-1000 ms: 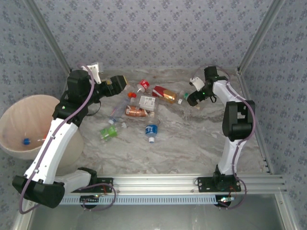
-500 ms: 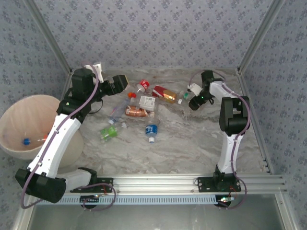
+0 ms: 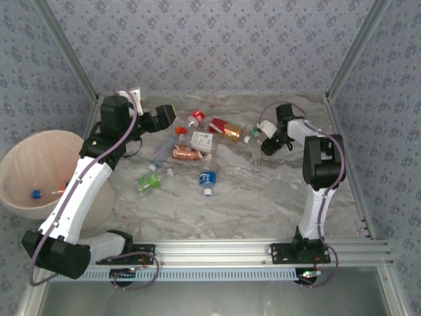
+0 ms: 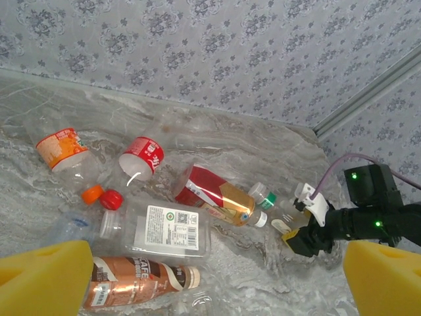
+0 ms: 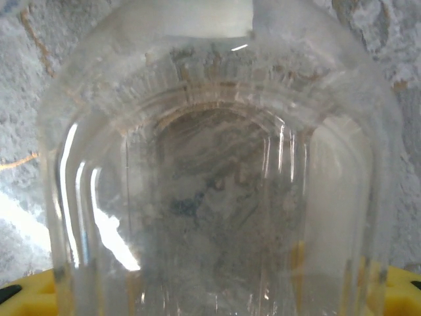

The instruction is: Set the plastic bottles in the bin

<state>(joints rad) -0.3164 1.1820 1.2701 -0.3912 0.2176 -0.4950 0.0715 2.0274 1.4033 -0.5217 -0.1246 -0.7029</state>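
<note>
Counting one bin (image 3: 29, 158), two arms (image 3: 79, 191)

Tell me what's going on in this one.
The right claw is shut on a clear bottle at the far right of the table. The left claw is open, hovering near the other plastic bottles scattered on the far side. The bin stands at the left with a couple of small items inside.
</note>
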